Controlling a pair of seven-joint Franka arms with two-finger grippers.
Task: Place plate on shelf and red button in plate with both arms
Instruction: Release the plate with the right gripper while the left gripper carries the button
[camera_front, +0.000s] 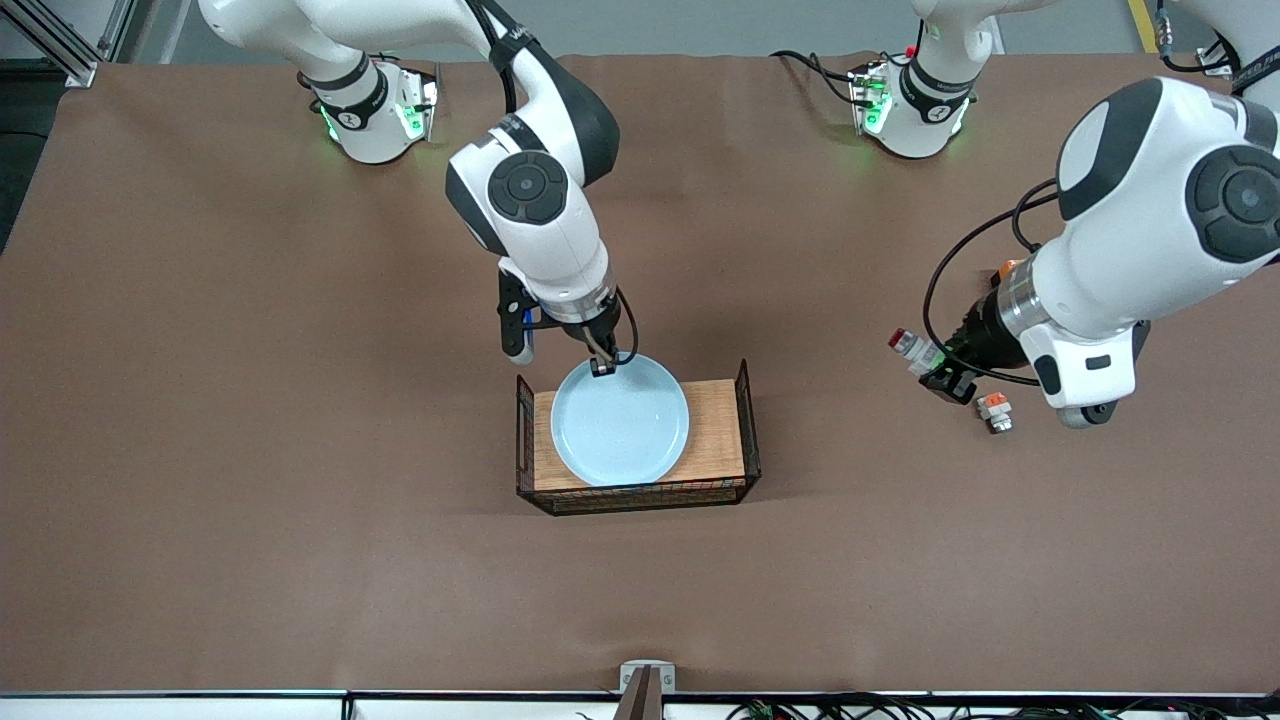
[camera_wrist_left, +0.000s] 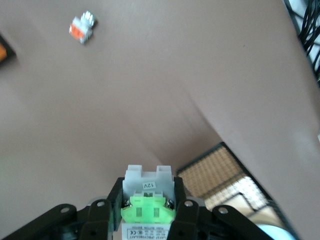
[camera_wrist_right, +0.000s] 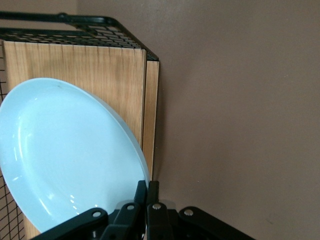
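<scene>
The pale blue plate (camera_front: 620, 420) lies over the wooden floor of a black wire tray (camera_front: 718, 420) in the middle of the table. My right gripper (camera_front: 603, 365) is shut on the plate's rim at the edge nearest the robots; in the right wrist view (camera_wrist_right: 146, 189) its fingers pinch the rim of the plate (camera_wrist_right: 65, 150). My left gripper (camera_front: 932, 362) is shut on the red button (camera_front: 908, 345) and holds it above the table toward the left arm's end. The left wrist view shows the button's green patch (camera_wrist_left: 148, 210) between the fingers.
A like switch piece with an orange patch (camera_front: 994, 408) lies on the table beside my left gripper, also in the left wrist view (camera_wrist_left: 81, 29). Another orange thing (camera_front: 1010, 268) peeks out by the left arm. The tray's wire end walls (camera_front: 524, 430) stand up.
</scene>
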